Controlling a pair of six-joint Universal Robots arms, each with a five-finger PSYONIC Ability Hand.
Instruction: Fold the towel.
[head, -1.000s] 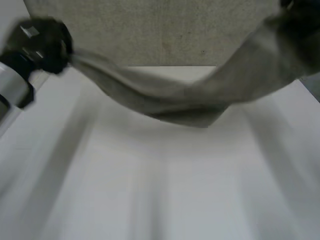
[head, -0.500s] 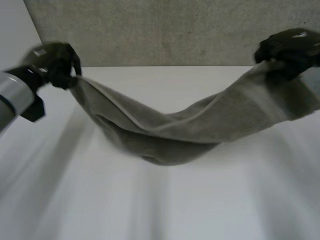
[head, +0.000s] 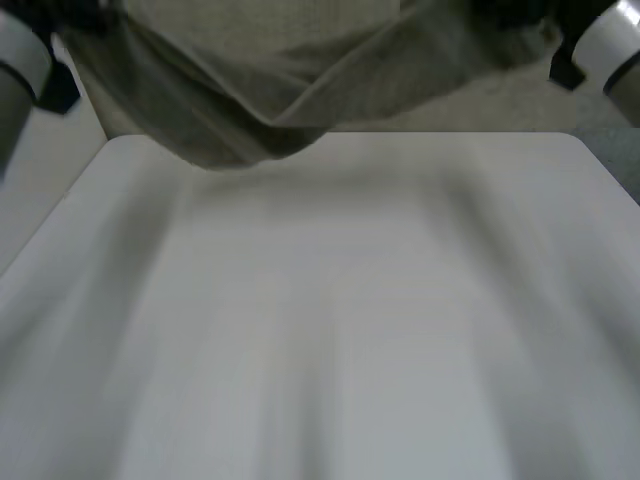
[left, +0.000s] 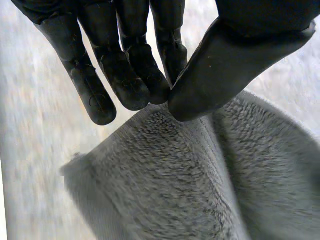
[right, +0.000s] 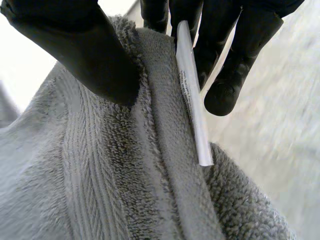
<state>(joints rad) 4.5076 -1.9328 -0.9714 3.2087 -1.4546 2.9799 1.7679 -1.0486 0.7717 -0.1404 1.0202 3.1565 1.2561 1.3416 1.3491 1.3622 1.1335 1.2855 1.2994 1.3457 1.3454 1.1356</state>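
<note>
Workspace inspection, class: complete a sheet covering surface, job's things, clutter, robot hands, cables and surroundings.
Surface: white table with rounded far corners.
Job's things: grey towel sags between both hands over the table's far edge; white tag on its hem.
Clutter: nothing seen.
Robot hands: left robot hand pinches a towel edge between fingers and thumb; right robot hand pinches the hem beside the tag.
Cables: nothing seen.
Surroundings: speckled grey backdrop behind the table.

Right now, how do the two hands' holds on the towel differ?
The left hand pinches the towel with the tips of its thumb and fingers; the right hand lays its thumb further onto it. The right hand grips a hem with a white label beside its fingers; the left hand grips plain pile. Both pinch it above the table.
</note>
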